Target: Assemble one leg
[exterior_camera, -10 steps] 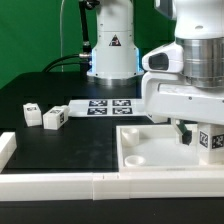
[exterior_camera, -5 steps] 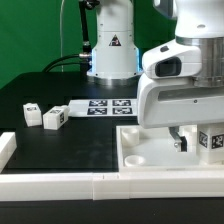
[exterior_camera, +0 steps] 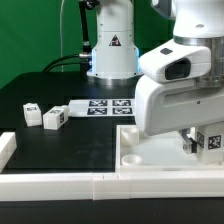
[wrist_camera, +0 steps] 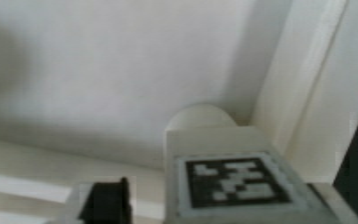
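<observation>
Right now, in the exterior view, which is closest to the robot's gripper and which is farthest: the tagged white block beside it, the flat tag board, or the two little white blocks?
1. Tagged white plastic leg block, right beside the gripper.
2. Marker board, mid-table.
3. Two small white blocks, far toward the view's left.

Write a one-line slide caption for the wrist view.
Wrist close-up: a tagged white leg stands on the white panel, with a dark gripper fingertip beside it.

- A robotics lab: a black tabletop [exterior_camera: 40, 92] backed by a green screen [exterior_camera: 25, 35].
- A marker board [exterior_camera: 105, 106] of printed tags lies fixed on it.
- Tagged white blocks [exterior_camera: 54, 118] and the arm's white base [exterior_camera: 112, 45].
</observation>
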Robot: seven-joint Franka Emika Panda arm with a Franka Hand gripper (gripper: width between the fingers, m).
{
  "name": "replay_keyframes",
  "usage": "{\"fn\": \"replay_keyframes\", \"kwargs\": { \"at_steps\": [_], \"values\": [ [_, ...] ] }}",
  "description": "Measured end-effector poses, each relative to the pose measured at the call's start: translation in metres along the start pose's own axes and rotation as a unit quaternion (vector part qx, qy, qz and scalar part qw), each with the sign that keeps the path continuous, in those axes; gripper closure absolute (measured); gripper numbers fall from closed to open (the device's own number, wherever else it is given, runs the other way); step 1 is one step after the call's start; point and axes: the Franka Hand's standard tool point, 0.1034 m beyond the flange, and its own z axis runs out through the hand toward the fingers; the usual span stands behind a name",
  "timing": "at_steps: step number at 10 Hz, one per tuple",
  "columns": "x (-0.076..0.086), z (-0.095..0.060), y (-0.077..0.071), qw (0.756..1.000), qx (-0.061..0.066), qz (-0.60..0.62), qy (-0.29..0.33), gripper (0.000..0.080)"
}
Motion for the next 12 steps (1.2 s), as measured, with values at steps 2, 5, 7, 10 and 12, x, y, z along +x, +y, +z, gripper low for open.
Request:
{"fn": "replay_keyframes", "kwargs": {
  "at_steps": [2, 5, 7, 10, 12],
  "values": [
    [0.0001, -0.0001, 0.0, 1.0, 0.0, 0.015, 0.0, 0.0524],
    [-0.0002, 0.0003, -0.0003, 0.991, 0.007, 0.137, 0.0, 0.0521],
    [-0.0002, 0.0007, -0.004, 0.959, 0.009, 0.284, -0.001, 0.0521],
    [-0.0005, 0.0018, -0.0077, 0.893, 0.011, 0.45, -0.005, 0.0519],
    [-0.0003, 0.0018, -0.0081, 0.844, 0.014, 0.536, -0.007, 0.0519]
  ]
}}
